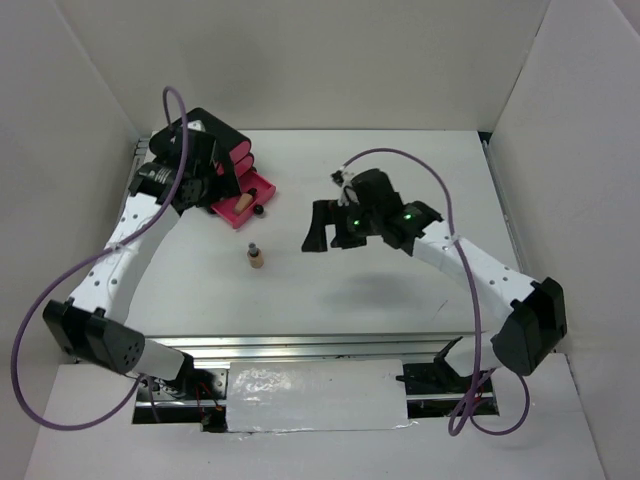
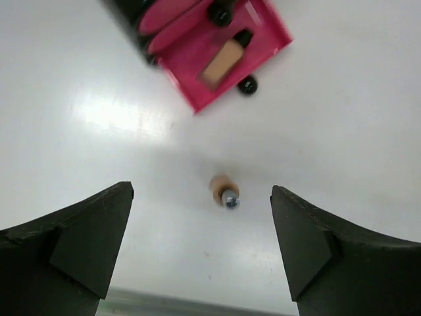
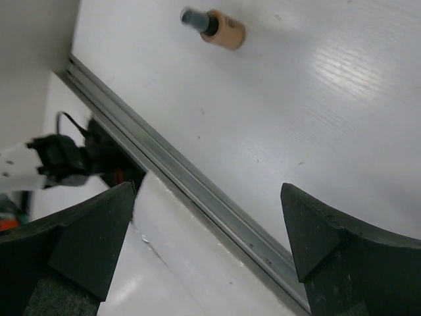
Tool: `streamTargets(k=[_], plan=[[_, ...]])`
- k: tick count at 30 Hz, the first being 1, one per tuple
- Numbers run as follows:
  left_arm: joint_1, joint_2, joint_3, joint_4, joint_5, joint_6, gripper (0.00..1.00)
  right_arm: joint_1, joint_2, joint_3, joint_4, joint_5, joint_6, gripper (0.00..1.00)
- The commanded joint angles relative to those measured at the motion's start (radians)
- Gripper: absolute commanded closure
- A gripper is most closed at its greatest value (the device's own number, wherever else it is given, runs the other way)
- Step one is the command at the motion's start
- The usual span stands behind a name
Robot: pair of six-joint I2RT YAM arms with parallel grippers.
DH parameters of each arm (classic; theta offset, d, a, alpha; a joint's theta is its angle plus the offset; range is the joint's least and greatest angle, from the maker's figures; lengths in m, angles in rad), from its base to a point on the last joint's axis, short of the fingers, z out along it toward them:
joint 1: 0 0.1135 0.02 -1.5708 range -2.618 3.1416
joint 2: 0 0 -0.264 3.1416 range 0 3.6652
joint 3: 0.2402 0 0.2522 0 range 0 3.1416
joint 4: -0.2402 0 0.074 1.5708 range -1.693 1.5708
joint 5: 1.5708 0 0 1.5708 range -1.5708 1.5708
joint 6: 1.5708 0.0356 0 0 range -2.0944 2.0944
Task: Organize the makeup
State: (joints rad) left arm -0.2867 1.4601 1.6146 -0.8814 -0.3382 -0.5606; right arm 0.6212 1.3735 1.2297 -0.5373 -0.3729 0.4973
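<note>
Overhead view, upper left: black box [image 1: 222, 150] with pink fronts, one pink drawer [image 1: 243, 203] pulled out toward frame centre over the white counter [image 1: 400, 180].

Inside that drawer, lying flat: a tan bottle [image 2: 225, 56], dark cap toward the upper right of the left wrist view. Above the drawer's inner end, partly cut by the top edge of the same view: the round black knob of a closed drawer. At the open drawer's outer wall: a second round black object, contact with the pink wall not clear.

Below the drawer, well apart from it, alone on the counter: a second tan bottle [image 1: 256, 259], upright, cap up.

Left gripper [image 2: 200, 189]: raised above the counter beside the box, jaws spread wide, nothing between them; upright bottle visible far below in the gap, untouched.

Right gripper [image 3: 207, 187]: right of centre in the overhead view, aimed toward the lower left, jaws likewise wide apart and empty. In the right wrist view, upright bottle near the top edge, metal rail [image 3: 197, 191] running diagonally along the counter's near border.
</note>
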Motion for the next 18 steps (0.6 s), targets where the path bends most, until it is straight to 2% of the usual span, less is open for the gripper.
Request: streamTargets(k=[1, 3, 4, 5, 8, 11, 14, 15, 18], plan=[[0.004, -0.093, -0.065, -0.144, -0.065, -0.222, 0.01, 0.130, 0.082, 0.031, 0.077, 0.172, -0.134, 0.00], [0.011, -0.133, -0.085, -0.181, -0.084, -0.258, 0.01, 0.201, 0.163, 0.113, 0.086, 0.245, -0.164, 0.00], [0.012, -0.142, -0.100, -0.207, -0.096, -0.259, 0.01, 0.218, 0.253, 0.149, 0.082, 0.287, -0.178, 0.01], [0.014, -0.159, -0.110, -0.212, -0.094, -0.243, 0.01, 0.238, 0.344, 0.222, 0.079, 0.293, -0.189, 0.02], [0.017, -0.188, -0.142, -0.234, -0.068, -0.200, 0.01, 0.267, 0.470, 0.344, 0.057, 0.318, -0.192, 0.03], [0.017, -0.224, -0.174, -0.234, -0.026, -0.147, 0.01, 0.287, 0.654, 0.534, 0.033, 0.360, -0.189, 0.06], [0.020, -0.245, -0.193, -0.232, 0.019, -0.110, 0.01, 0.295, 0.763, 0.655, -0.024, 0.399, -0.181, 0.12], [0.020, -0.248, -0.196, -0.231, 0.030, -0.101, 0.01, 0.299, 0.782, 0.674, -0.032, 0.407, -0.178, 0.18], [0.020, -0.250, -0.199, -0.234, 0.060, -0.073, 0.01, 0.307, 0.822, 0.714, -0.021, 0.428, -0.177, 0.24]])
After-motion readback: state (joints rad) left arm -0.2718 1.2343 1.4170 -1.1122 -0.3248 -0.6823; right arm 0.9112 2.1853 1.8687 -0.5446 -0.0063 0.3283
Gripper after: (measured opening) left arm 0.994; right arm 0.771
